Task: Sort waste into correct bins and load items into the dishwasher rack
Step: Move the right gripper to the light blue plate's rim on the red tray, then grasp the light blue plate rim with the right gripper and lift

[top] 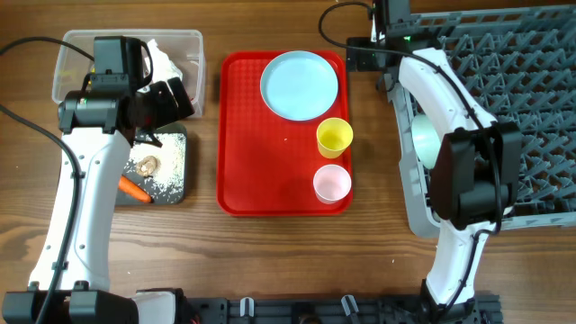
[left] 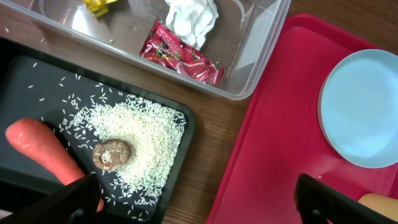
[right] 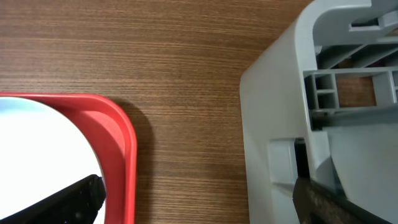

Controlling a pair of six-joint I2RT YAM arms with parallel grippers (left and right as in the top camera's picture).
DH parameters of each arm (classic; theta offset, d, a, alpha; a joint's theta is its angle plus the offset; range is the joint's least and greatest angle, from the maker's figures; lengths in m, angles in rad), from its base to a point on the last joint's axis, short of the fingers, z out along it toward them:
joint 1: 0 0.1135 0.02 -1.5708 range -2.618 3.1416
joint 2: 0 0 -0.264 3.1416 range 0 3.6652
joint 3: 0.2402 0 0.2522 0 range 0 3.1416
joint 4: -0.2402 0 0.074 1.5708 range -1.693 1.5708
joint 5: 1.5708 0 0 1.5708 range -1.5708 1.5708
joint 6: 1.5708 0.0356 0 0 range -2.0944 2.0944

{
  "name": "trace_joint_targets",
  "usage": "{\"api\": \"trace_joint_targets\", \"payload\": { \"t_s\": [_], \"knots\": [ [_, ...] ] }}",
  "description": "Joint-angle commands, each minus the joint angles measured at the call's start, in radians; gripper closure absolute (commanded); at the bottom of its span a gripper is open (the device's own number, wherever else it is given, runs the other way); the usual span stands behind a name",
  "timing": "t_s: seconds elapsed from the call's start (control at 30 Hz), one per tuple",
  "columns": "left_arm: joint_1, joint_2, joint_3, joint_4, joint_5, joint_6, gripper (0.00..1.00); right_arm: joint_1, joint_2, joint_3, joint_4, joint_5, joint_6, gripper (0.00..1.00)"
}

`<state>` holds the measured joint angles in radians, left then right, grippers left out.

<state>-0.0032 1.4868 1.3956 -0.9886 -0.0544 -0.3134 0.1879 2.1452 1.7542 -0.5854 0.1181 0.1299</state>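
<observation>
- Yet to be loaded: the plate (top: 299,84), yellow cup (top: 334,137) and pink cup (top: 331,183), all resting on the red tray (top: 261,153).
- Deciding relation: the plate lies just to the left of the right gripper (right: 198,186), beyond the tray's raised rim. The dishwasher rack (right: 280,112) stands immediately on the gripper's right.
- The right arm is judged the nearer one. The left gripper (left: 198,186) hangs at the red tray's left side, by the black tray (top: 171,175) and clear tub (top: 81,45).
- No long axis is offered by the plate: it is round and lies flat, so a rim grasp is judged necessary.
- Right arm pose: reaching along the rack's left edge, wrist aimed down at bare wood between tray corner and rack corner. Jaws are spread wide, and nothing is held.
- Left jaws are likewise spread and empty.
</observation>
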Motion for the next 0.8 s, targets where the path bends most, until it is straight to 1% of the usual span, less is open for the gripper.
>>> {"api": "trace_joint_targets", "payload": {
  "t_s": [0.0,0.13,0.3,0.47,0.57,0.7,0.77],
  "knots": [
    [0.006,0.002,-0.003,0.0,0.005,-0.009,0.0,-0.022,0.024,0.017,0.009,0.05,0.011,0.0],
    [0.006,0.002,-0.003,0.0,0.005,-0.009,0.0,-0.021,0.023,0.02,0.019,0.011,0.006,0.0],
    [0.006,0.002,-0.003,0.0,0.005,-0.009,0.0,-0.021,-0.029,0.062,-0.025,-0.107,0.004,0.0],
    [0.006,0.002,-0.003,0.0,0.005,-0.009,0.0,-0.015,-0.192,0.068,-0.079,-0.215,0.039,0.0],
    [0.006,0.002,-0.003,0.0,0.005,-0.009,0.0,-0.005,-0.257,0.068,-0.101,-0.307,0.056,0.0],
    [0.006,0.002,-0.003,0.0,0.005,-0.009,0.0,0.014,-0.275,0.067,-0.108,-0.382,0.058,0.0],
    [0.006,0.002,-0.003,0.0,0.005,-0.009,0.0,0.032,-0.262,0.062,-0.113,-0.374,0.082,0.0]
  ]
}}
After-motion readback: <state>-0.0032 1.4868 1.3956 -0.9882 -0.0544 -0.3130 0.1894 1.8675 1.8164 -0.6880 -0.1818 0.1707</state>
